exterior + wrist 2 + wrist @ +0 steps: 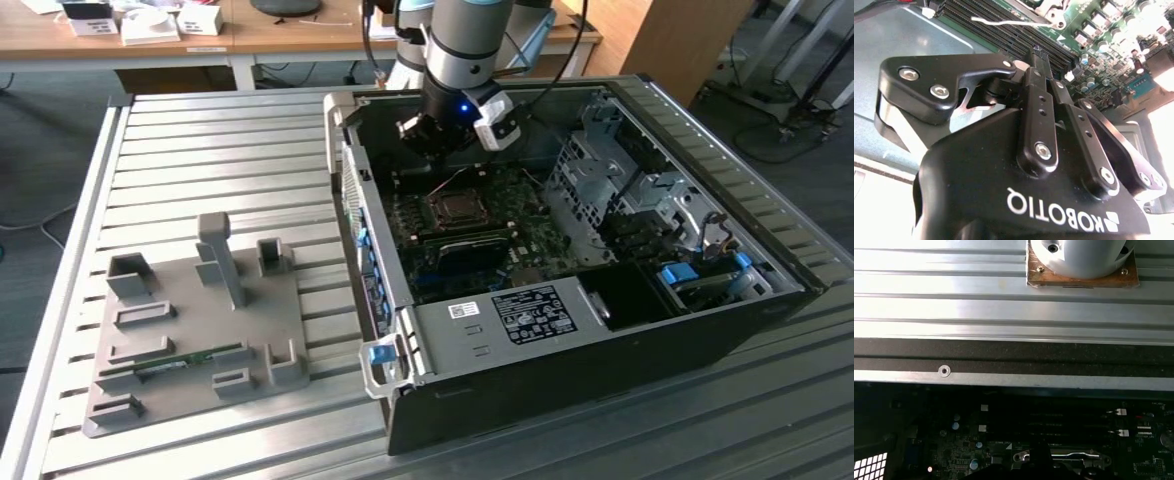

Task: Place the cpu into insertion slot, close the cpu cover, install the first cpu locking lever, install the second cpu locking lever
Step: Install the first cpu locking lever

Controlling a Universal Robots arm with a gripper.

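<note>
Hovering over the motherboard point(467, 240) inside the case point(561, 350), my pincer point(430, 142) looks clenched (tips point(1041, 56) together in the second wrist view), near the cpu point(461, 208).

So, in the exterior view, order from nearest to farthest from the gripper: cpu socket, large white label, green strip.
1. cpu socket, right by the gripper.
2. large white label, nearer the camera.
3. green strip, on the grey holder, exterior view's left.

cpu cover point(458, 226), thin square metal frame, lying flat on the motherboard socket, window dark
</note>
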